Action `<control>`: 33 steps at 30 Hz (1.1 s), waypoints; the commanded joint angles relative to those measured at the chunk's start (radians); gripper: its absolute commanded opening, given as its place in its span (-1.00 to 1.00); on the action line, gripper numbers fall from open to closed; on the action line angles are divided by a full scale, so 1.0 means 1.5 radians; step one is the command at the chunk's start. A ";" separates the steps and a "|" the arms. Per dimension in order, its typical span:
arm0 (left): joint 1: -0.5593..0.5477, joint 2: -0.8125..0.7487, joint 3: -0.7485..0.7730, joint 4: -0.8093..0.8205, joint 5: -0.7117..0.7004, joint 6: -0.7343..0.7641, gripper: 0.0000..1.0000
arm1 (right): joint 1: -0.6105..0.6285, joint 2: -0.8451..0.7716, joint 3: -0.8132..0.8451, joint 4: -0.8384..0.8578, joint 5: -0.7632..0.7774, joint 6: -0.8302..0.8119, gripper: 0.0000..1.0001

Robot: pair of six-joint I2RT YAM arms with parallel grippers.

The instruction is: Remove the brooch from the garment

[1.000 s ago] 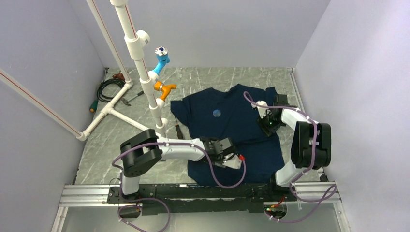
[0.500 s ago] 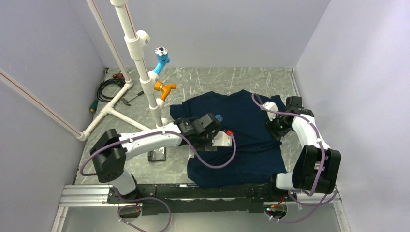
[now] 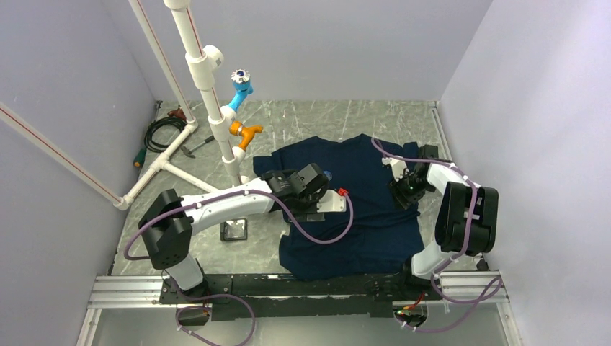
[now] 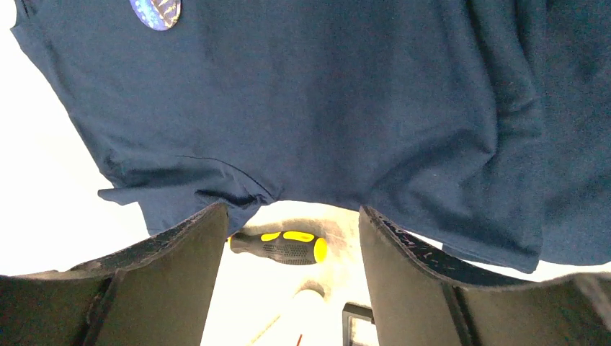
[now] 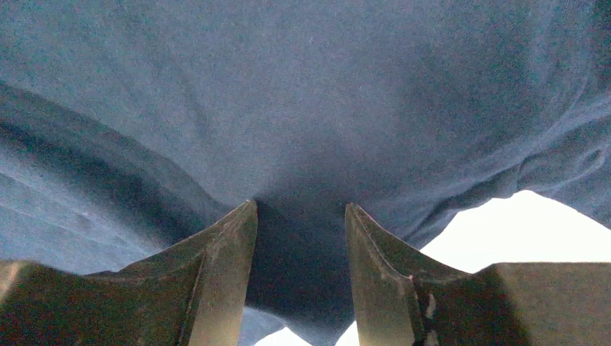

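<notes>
Grey marbled tabletop (image 3: 324,115) between lavender walls (image 3: 324,43). One navy T-shirt (image 3: 367,194) lies spread on it, with one blue-grey brooch (image 4: 155,11) on its cloth. My left gripper (image 4: 292,209) is spread at the shirt's edge, near the brooch. My right gripper (image 5: 299,205) is part open over the cloth. One yellow-and-black screwdriver (image 4: 281,247) lies beside the shirt.

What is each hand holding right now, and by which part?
The right hand holds nothing, part open over the garment near its side edge. The left hand is open, holding nothing; the brooch lies untouched.
</notes>
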 commanded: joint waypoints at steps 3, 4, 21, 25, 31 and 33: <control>-0.002 -0.001 0.020 0.009 0.002 -0.006 0.46 | -0.010 -0.058 -0.069 -0.034 0.057 -0.075 0.01; -0.002 -0.002 0.016 0.014 0.000 -0.004 0.46 | -0.012 -0.071 -0.082 -0.039 0.065 -0.085 0.02; 0.062 0.156 0.078 0.149 -0.031 0.038 0.39 | -0.027 -0.097 0.035 -0.019 -0.014 0.027 0.11; 0.064 0.220 0.094 0.172 -0.055 0.062 0.38 | -0.027 -0.042 0.027 0.017 0.018 0.018 0.11; 0.057 0.265 0.094 0.144 -0.033 0.061 0.38 | -0.027 0.010 -0.005 0.046 0.043 -0.019 0.11; 0.038 0.258 0.068 0.134 -0.024 0.064 0.37 | -0.027 0.005 -0.027 0.046 0.047 -0.033 0.11</control>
